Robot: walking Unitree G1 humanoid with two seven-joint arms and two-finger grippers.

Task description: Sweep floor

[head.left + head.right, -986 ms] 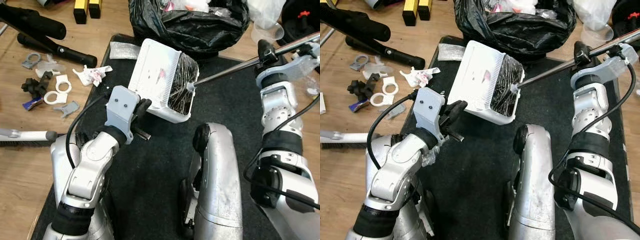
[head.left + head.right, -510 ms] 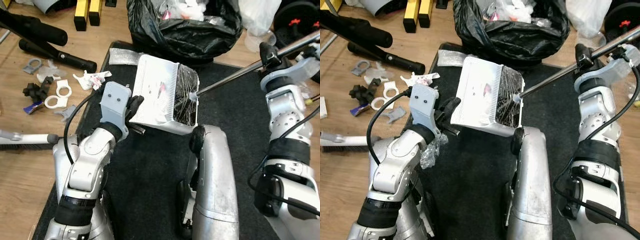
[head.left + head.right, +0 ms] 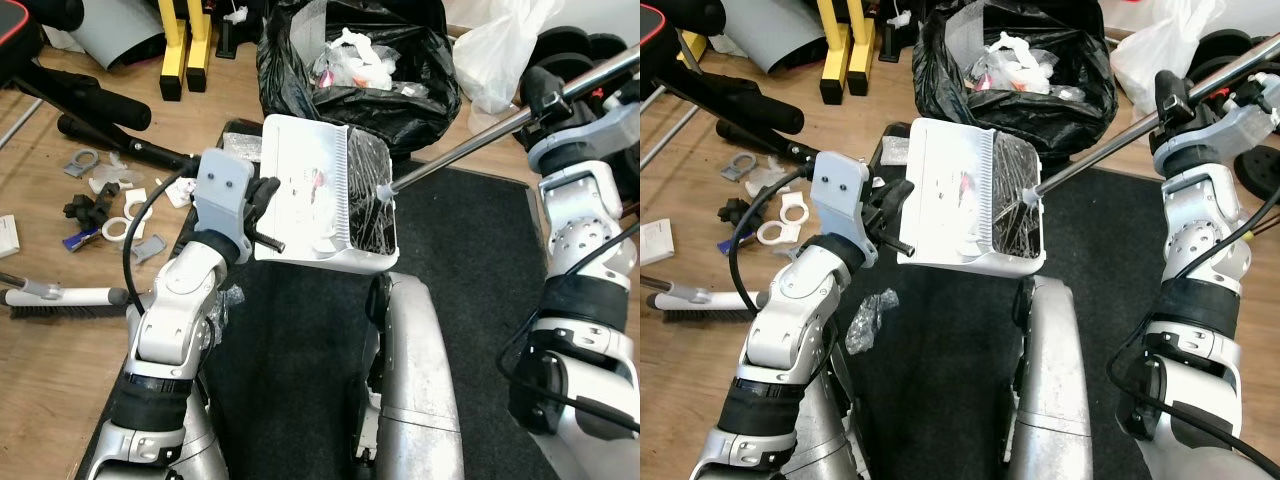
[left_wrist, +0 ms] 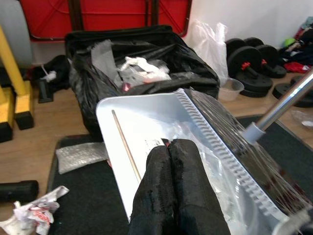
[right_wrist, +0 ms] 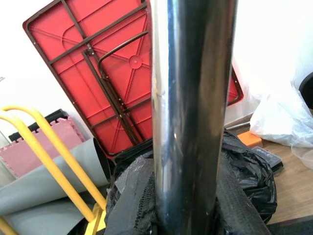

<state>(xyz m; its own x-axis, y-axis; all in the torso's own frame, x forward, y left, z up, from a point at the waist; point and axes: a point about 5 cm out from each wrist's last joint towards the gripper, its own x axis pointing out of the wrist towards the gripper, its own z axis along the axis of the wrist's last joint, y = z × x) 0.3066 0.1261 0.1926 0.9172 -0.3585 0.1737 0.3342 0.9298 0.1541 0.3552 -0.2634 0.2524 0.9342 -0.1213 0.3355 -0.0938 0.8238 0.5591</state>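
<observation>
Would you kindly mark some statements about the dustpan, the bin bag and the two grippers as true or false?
1. The left gripper holds the white dustpan by its edge. True.
2. The dustpan rests flat on the black mat. False: it is lifted and held in front of the black bin bag.
3. The right gripper is shut on a metal pole that runs down to the dustpan. True.
4. The bin bag is empty. False: crumpled white and clear rubbish lies in it.
5. A brush lies on the wooden floor on the robot's left. True.
6. The dustpan is red. False: it is white, with a small pink scrap in it.
</observation>
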